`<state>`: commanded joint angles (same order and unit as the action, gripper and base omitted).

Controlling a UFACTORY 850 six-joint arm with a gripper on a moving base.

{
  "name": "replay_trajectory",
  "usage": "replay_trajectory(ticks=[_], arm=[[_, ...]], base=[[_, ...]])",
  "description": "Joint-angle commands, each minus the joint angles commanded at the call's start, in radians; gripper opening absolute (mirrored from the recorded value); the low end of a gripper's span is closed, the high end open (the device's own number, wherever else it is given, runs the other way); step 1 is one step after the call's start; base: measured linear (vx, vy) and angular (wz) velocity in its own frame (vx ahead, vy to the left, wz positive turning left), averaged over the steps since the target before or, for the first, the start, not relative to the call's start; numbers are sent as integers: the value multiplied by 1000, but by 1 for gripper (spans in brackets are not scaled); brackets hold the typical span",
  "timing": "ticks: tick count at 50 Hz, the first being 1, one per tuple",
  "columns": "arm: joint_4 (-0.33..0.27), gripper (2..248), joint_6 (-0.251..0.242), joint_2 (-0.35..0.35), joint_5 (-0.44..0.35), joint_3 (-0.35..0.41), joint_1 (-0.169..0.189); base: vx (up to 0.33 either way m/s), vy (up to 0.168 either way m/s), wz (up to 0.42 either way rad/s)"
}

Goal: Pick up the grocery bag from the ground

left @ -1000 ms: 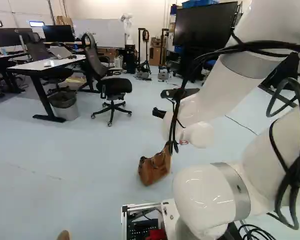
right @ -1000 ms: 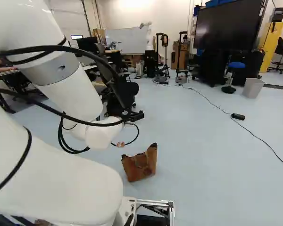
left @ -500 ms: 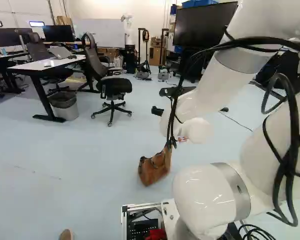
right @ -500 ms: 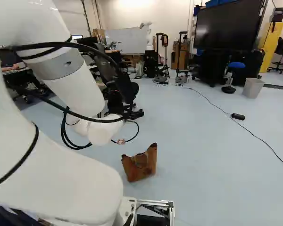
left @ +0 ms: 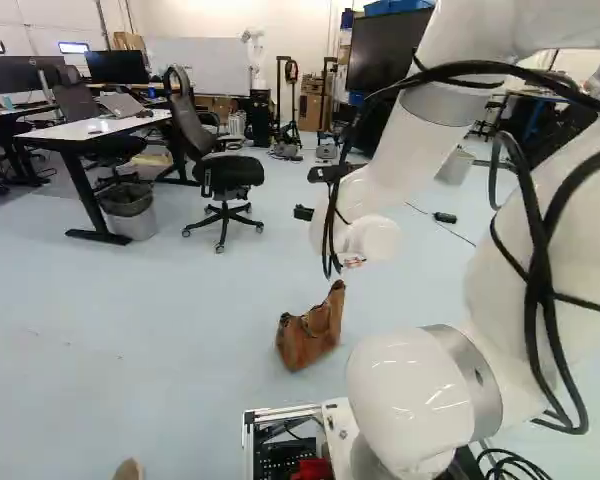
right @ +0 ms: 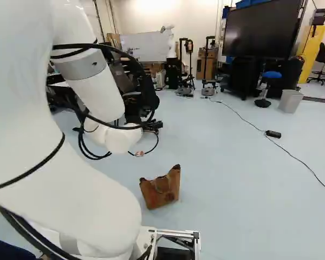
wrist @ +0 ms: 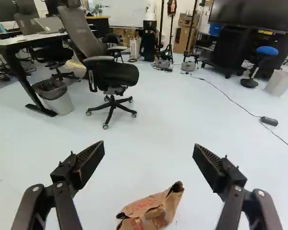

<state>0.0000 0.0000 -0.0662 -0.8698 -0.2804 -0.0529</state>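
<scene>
Brown paper grocery bag (right: 161,190) on the floor (right: 233,184), crumpled; contents hidden. Gripper (wrist: 149,149) well clear of it, spread wide, pinching nothing. Judged approach stage; next: lower, straddle the bag's upper part, close. Wastebasket (left: 134,224) beside desk (left: 98,129), dark liner (wrist: 49,87) inside; contents unclear.

The bag (left: 308,340) is brown, the floor (left: 160,310) pale blue.
</scene>
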Motion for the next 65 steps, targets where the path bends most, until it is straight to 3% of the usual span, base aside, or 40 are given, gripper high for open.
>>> replay_trajectory(ticks=[9, 20, 65], arm=[[0, 247, 0, 50, 45, -49, -9], [0, 247, 0, 108, 153, -109, -16], [27, 247, 0, 450, 744, -390, -21]], base=[[0, 0, 0], [0, 0, 0], [0, 0, 0]])
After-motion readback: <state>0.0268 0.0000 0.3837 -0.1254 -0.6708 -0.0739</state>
